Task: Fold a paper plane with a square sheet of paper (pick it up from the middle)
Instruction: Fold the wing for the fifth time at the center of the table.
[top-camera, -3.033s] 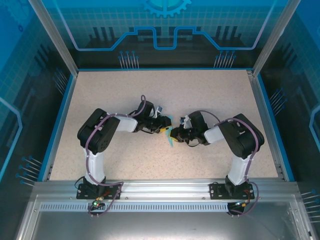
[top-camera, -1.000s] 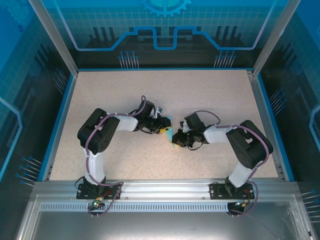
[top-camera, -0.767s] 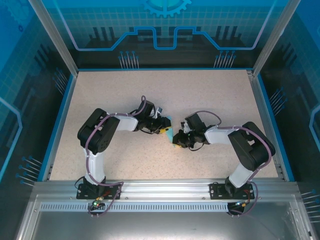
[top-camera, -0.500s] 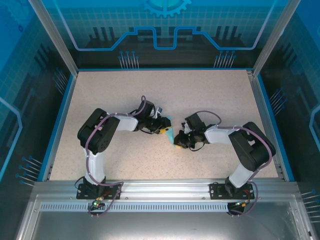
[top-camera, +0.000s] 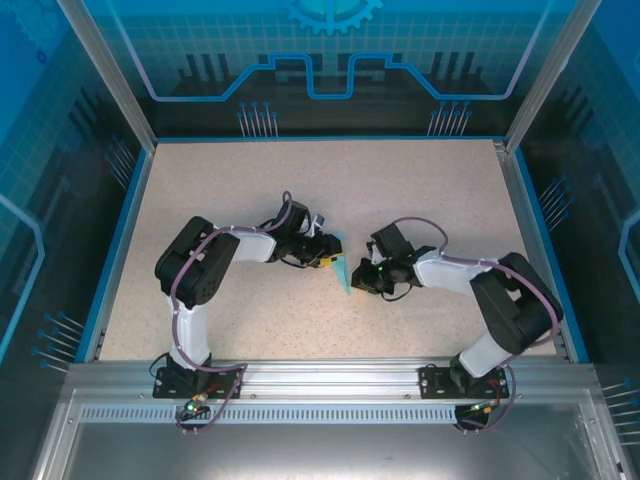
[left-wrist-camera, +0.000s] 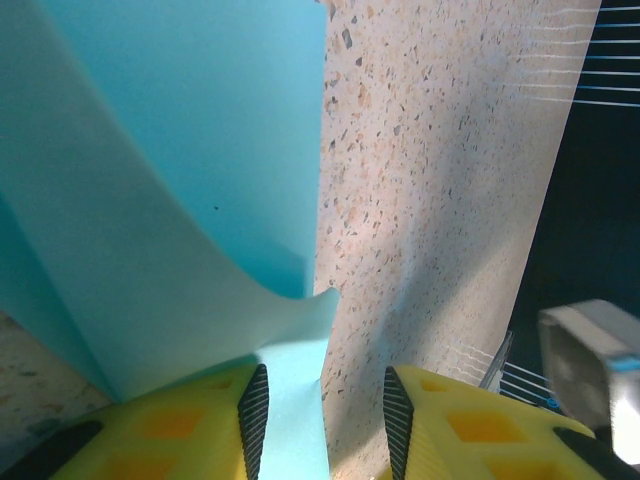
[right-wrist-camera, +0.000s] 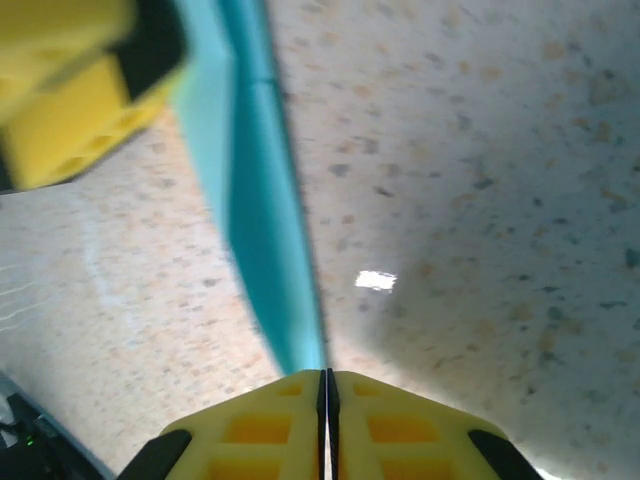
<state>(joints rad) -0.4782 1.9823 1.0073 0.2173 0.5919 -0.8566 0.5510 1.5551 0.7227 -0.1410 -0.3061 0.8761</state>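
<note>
The left fingers (left-wrist-camera: 170, 425) stand partly apart, and an edge of the folded paper (left-wrist-camera: 180, 180) lies between them, unclamped. The paper rests mid-bench (top-camera: 420, 190), between both arms. The right fingers (right-wrist-camera: 250, 430) are pinched together on its narrow tip.

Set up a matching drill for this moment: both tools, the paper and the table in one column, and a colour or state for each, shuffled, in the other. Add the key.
Column one
1. left tool
2. right tool
3. folded paper
4. table

Column two
A. speckled beige
B. light cyan
C. fingers apart, with a gap between them
D. fingers shut on the paper's narrow tip

Pairs: 1-C, 2-D, 3-B, 4-A
</note>
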